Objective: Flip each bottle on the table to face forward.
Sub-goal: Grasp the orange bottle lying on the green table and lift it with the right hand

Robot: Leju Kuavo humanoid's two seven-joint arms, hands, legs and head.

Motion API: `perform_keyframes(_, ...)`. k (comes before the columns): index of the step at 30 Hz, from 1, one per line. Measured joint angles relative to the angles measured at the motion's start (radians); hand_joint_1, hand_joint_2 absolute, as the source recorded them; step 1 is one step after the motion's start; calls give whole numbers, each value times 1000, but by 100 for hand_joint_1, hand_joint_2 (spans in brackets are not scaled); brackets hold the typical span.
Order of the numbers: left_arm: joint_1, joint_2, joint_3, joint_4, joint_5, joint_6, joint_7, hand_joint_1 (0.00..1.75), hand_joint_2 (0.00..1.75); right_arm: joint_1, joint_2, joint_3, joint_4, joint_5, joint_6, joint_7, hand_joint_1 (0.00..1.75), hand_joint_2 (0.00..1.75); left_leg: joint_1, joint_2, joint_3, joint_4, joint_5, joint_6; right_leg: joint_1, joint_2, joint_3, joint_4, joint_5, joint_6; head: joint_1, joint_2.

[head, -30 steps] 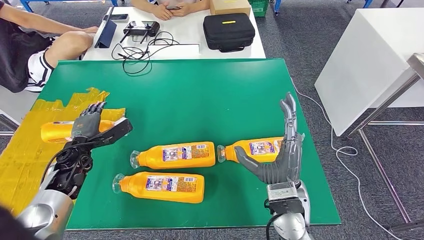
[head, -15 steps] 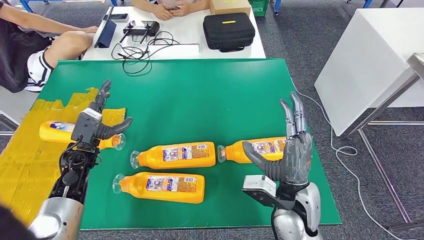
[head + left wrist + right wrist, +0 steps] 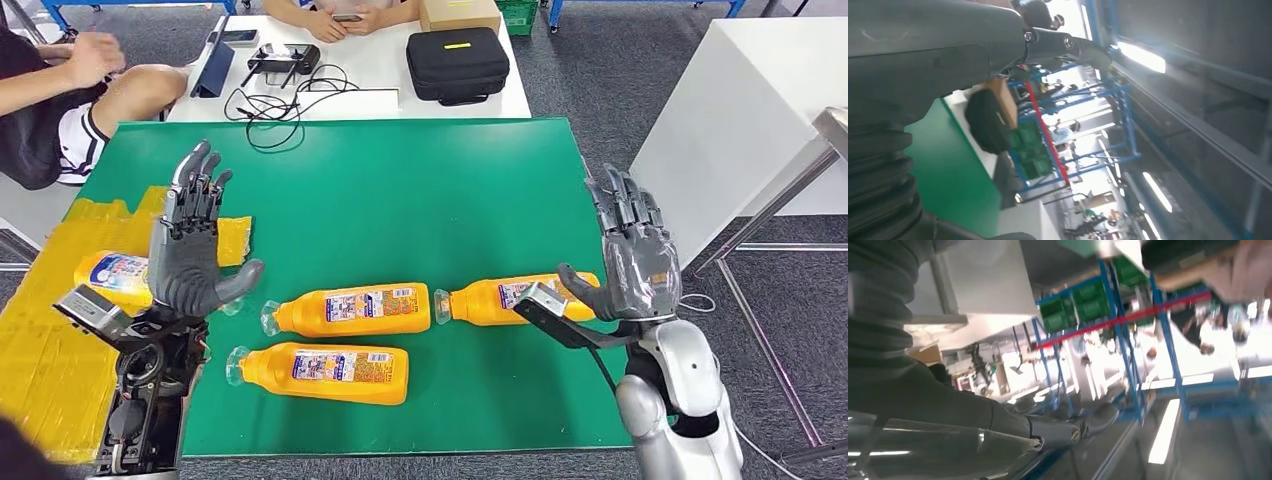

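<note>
— Orange bottles, where do they lie against the hands?

— One [image 3: 110, 275] sits just behind the left hand [image 3: 190, 250], on yellow tape [image 3: 45, 330]. Two [image 3: 350, 309] [image 3: 325, 372] lie between the hands, labels up. The fourth [image 3: 500, 299] lies just beside the right hand [image 3: 630, 255], partly hidden by it.

— And the hands?

— Both raised above the green table [image 3: 400, 200], fingers spread, holding nothing.

Glossy orange plastic bottles [image 3: 352, 309], paper labels; matt green table [image 3: 400, 200]; crinkled yellow tape [image 3: 50, 330].
</note>
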State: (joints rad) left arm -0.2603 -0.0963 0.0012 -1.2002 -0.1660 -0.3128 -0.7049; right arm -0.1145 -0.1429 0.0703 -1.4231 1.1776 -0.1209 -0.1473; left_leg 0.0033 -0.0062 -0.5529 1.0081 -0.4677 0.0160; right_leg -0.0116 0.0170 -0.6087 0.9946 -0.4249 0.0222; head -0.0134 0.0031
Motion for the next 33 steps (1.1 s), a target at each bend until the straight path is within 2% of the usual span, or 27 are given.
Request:
perform_keyframes(4, 12, -2, -30, -37, 13, 0, 0, 0, 175, -95, -57, 2, 131, -74, 138, -63, 0, 175, 0, -1, 0, 0, 1, 0, 0, 0, 0, 0, 0, 0, 0, 0)
perform_keyframes(10, 13, -4, -57, -53, 20, 13, 0, 0, 175, -226, -105, 25, 332, -120, 220, -123, 0, 175, 0, -2, 0, 0, 1, 0, 0, 0, 0, 0, 0, 1, 0, 0)
perform_keyframes(14, 9, -6, -70, -54, 19, 37, 0, 0, 175, -287, -112, 52, 446, -166, 282, -162, 0, 175, 0, -2, -1, 0, 1, 0, 0, 0, 0, 0, 0, 1, 0, 0)
perform_keyframes(24, -14, -13, -82, -38, 17, 55, 0, 0, 175, -428, -113, 134, 706, -235, 434, -200, 0, 175, 0, -2, 0, 1, 1, 0, 0, -1, 0, 0, 0, 1, 0, 0)
perform_keyframes(33, -27, -16, -81, 4, -6, 97, 1, 0, 175, -457, -123, 189, 806, -269, 445, -211, 0, 175, 0, -2, -1, 1, 1, 1, 0, -1, -1, 0, 0, 1, 0, 0)
